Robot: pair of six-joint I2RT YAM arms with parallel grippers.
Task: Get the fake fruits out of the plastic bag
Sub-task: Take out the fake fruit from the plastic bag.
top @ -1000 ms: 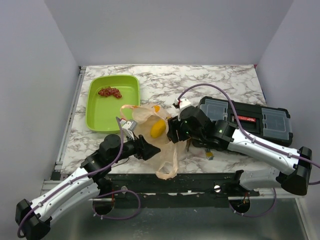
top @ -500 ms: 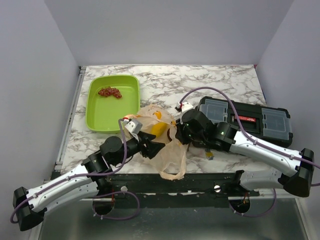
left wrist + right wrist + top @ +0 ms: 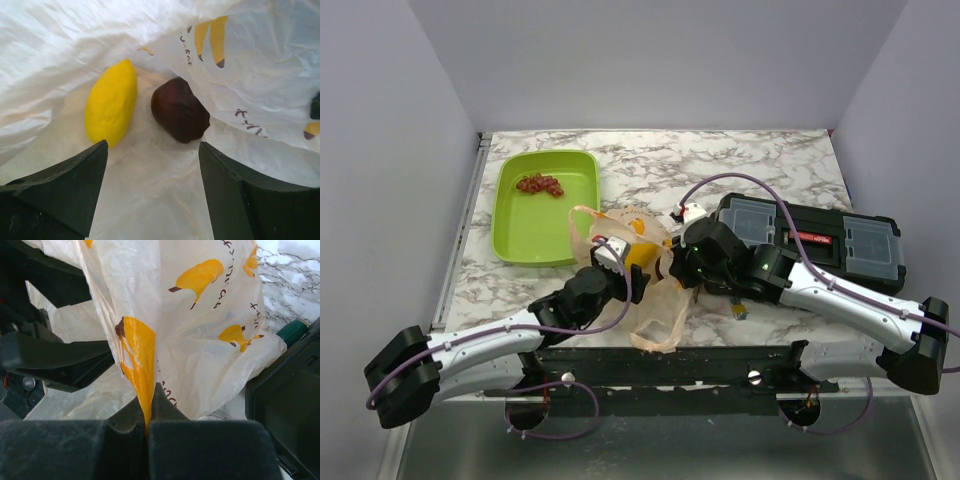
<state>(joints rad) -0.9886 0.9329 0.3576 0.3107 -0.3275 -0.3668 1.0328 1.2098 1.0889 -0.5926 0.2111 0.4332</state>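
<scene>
The plastic bag (image 3: 658, 305) lies crumpled at the table's near edge between my arms. Inside it, the left wrist view shows a smooth yellow fruit (image 3: 111, 102) and a dark maroon oval fruit (image 3: 180, 109) side by side on the film. My left gripper (image 3: 152, 145) is open at the bag's mouth, just short of both fruits and holding nothing. In the top view the yellow fruit (image 3: 638, 255) shows beside the left gripper (image 3: 620, 262). My right gripper (image 3: 148, 405) is shut on a fold of the bag (image 3: 200, 330). A bunch of dark red grapes (image 3: 540, 184) lies in the green tray (image 3: 520, 235).
A black toolbox (image 3: 810, 238) with clear lid compartments sits at the right, close behind the right arm. A small blue and yellow tool (image 3: 737, 308) lies beside the bag near the table's front edge. Grey walls enclose the marbled table on three sides.
My left arm has pushed forward into the bag's mouth. The right gripper has shut on the bag's film and holds that side up.
</scene>
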